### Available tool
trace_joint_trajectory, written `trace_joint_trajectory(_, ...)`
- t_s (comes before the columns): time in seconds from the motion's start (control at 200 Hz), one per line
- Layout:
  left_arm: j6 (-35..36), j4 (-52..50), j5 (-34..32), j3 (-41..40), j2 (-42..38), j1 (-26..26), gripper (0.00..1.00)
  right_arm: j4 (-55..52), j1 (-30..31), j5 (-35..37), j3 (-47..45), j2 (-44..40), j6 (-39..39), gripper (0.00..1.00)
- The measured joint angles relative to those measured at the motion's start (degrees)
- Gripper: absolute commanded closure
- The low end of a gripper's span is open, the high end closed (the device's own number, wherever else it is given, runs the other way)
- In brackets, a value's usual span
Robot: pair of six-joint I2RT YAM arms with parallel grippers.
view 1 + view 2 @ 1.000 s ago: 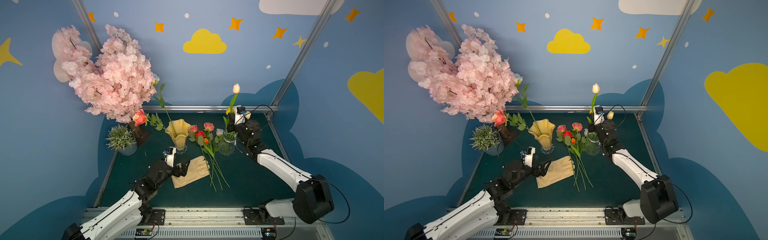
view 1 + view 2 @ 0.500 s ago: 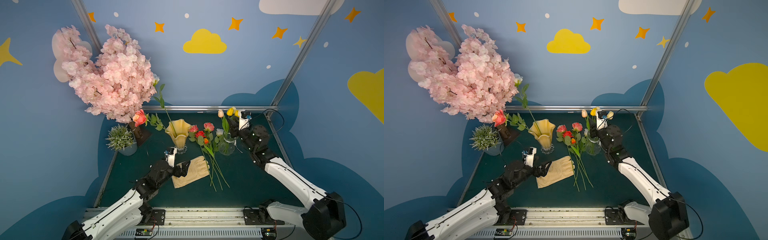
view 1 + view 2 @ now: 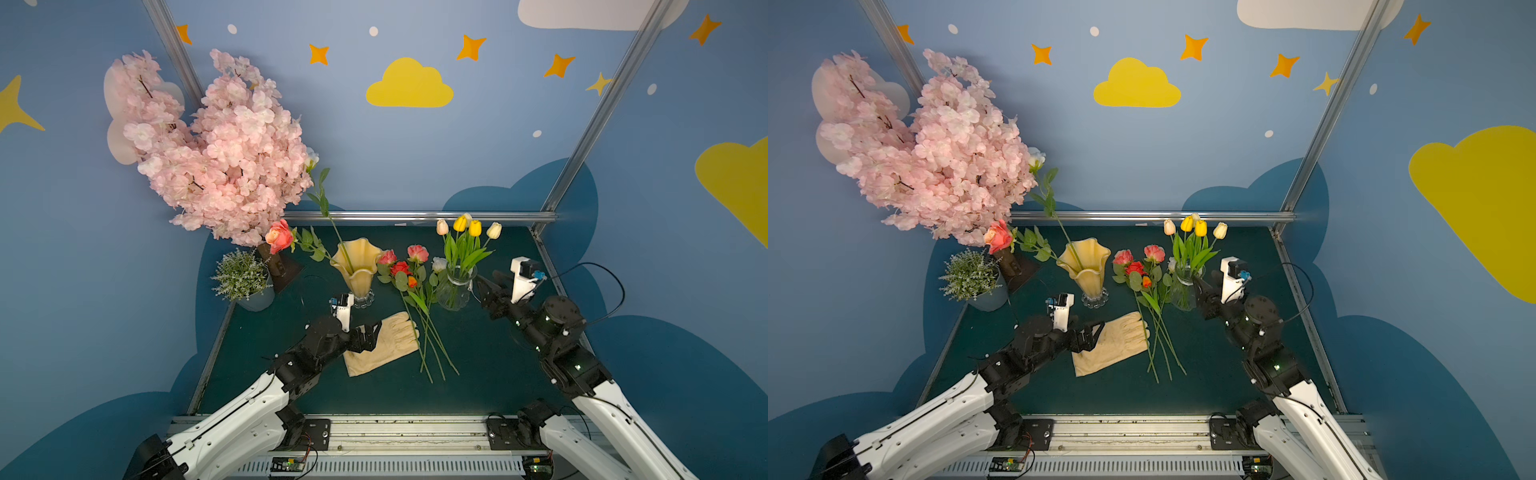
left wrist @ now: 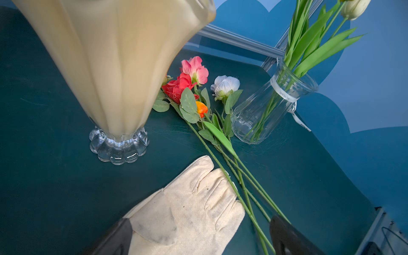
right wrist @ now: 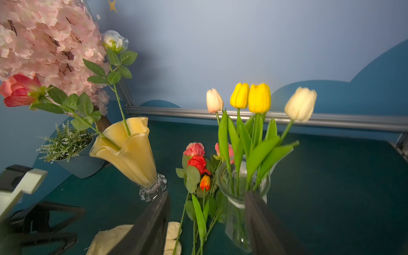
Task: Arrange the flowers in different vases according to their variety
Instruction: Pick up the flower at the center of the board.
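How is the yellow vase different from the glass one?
The yellow vase is taller than the glass vase. The yellow vase has a wavy rim and hides its stems; the glass vase is clear and ribbed. The yellow vase holds roses, the glass vase tulips. Both stand upright on the table.

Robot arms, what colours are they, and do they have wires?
The left arm and right arm are white lower down and black near the wrists. The left hand and right hand are black, with two pointed fingers. Each wrist carries a white camera block with a blue plug. A black cable loops from the right wrist.
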Motion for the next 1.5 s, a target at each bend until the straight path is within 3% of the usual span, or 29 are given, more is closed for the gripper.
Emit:
trace_joint_trajectory(0.1,-4.7,-1.4,1.2,1.6,1.4,-0.1,0.0,-0.7,0.0,2.9,-8.1,-6.7,1.6,0.23)
trace_joint_trajectory(0.24,-11.2,-3.0,3.1,4.2,5.7,-1.4,0.0,-1.7,0.0,6.8,-15.9,-12.9,2.7,0.17)
trace_joint_trajectory(0.591,-20.2,-5.5,1.0,17.2,24.9,-11.6,0.01,-0.9,-0.1,9.7,-18.5,-16.4,3.4,0.14)
trace_joint_trajectory(0.771,-21.9,-8.0,-3.5,26.1,35.6,-12.7,0.17,-0.6,-0.1,9.5,-18.7,-15.7,3.4,0.14)
trace_joint_trajectory(0.896,-22.2,-11.0,-7.8,31.9,42.2,-12.6,0.33,-0.6,-0.1,9.4,-18.8,-15.6,3.4,0.14)
trace_joint_trajectory(1.121,-22.1,-17.0,-14.2,42.6,53.7,-11.2,0.51,-0.5,-0.1,9.4,-18.9,-15.6,3.6,0.14)
trace_joint_trajectory(1.497,-22.0,-17.7,-11.4,48.1,65.2,-4.5,0.61,-0.5,-0.1,9.5,-18.9,-15.9,3.8,0.14)
